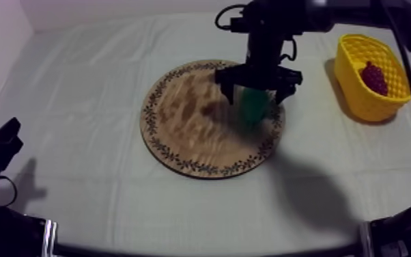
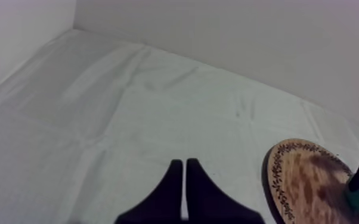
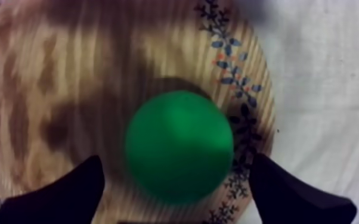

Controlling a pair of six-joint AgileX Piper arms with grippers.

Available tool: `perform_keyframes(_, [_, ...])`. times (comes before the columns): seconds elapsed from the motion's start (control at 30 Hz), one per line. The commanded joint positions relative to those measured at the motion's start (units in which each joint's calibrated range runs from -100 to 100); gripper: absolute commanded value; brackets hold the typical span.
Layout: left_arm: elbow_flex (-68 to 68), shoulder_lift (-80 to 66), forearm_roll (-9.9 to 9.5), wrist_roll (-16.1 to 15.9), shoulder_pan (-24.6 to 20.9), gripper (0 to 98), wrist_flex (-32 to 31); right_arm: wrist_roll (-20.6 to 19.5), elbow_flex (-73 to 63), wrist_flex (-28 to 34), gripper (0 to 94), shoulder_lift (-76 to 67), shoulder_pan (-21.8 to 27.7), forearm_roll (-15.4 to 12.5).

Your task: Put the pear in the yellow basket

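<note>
Jaws spread apart, the right gripper (image 1: 254,90) is held straight above the pear (image 1: 254,106), which is set upright at the wooden board's (image 1: 181,126) three o'clock edge; the yellow basket (image 1: 358,102) is placed farther toward three o'clock.

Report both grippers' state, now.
Left gripper: shut, holding nothing.
Right gripper: open over the pear on the board, one finger at each side, not gripping it.

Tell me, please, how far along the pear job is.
Done: nothing yet; the pear is on the wooden board. In hand: the right gripper hangs over the pear, fingers open at both its sides. To do: shut on it, lift it, and put it into the yellow basket, beside the grapes.
</note>
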Motion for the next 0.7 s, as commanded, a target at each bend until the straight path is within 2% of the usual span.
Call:
perform_keyframes(0.0, [0.00,0.00,-0.02,-0.01,0.02,0.1,-0.01,0.03,-0.76,0.39,76.2,1.21,0.31,-0.22])
perform_keyframes(0.17, [0.00,0.00,-0.02,-0.01,0.02,0.1,-0.01,0.03,-2.25,-0.05,71.3,3.68,1.12,-0.40])
perform_keyframes(0.23, [0.00,0.00,-0.02,-0.01,0.02,0.1,-0.01,0.15,-2.44,-0.35,63.9,4.15,1.24,-0.39])
perform_keyframes(0.37, [0.00,0.00,-0.02,-0.01,0.02,0.1,-0.01,0.41,-2.54,-0.77,40.2,4.34,1.12,-0.27])
perform_keyframes(0.43, [0.00,0.00,-0.02,-0.01,0.02,0.1,-0.01,0.51,-2.26,-0.98,33.7,4.06,0.95,-0.21])
perform_keyframes(0.67, [0.00,0.00,-0.02,-0.01,0.02,0.1,-0.01,1.69,-0.61,-0.52,29.1,-1.17,1.11,0.64])
